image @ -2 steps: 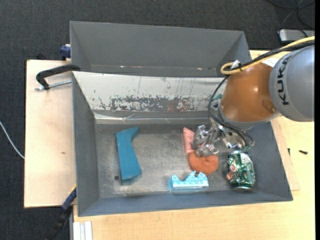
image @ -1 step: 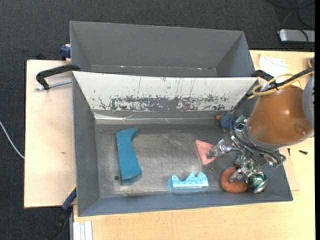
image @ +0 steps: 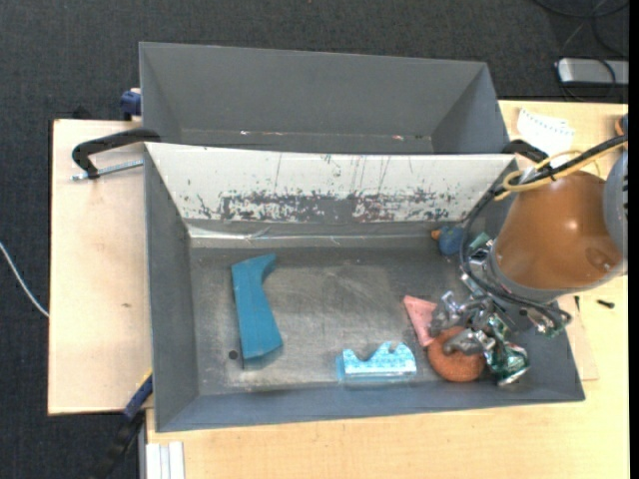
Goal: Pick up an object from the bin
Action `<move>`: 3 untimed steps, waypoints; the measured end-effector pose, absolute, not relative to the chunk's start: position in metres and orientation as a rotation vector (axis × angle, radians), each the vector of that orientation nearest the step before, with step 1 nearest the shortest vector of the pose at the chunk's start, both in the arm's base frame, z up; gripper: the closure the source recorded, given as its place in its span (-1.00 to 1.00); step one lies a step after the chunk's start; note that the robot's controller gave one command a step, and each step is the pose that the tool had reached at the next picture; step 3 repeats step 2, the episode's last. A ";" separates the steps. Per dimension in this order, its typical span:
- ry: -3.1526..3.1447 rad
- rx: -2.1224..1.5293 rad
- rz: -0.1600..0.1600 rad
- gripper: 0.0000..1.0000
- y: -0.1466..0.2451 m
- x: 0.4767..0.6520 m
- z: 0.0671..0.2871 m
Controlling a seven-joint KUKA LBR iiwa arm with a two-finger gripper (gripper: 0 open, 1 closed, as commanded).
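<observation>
My gripper [image: 483, 329] is low in the bin's front right corner, under the orange cover. Right beneath and in front of it lies a round orange-brown thing [image: 454, 365], partly hidden by the gripper. A pink wedge-shaped piece [image: 419, 315] lies just to the gripper's left, touching or nearly touching it. Further left, along the front wall, rests a light blue block with a notched top [image: 377, 363].
A darker blue angled block [image: 256, 307] lies on the left of the floor. A small blue thing [image: 449, 239] sits against the back wall at the right. The arm with its cables reaches in over the right rim.
</observation>
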State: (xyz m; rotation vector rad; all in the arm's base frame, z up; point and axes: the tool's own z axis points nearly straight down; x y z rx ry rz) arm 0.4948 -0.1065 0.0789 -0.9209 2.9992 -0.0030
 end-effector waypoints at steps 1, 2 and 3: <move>2.999 -0.921 -0.003 1.00 -0.106 0.495 0.079; 2.977 -0.977 -0.006 1.00 -0.140 0.519 0.248; 2.977 -0.977 -0.006 1.00 -0.140 0.519 0.248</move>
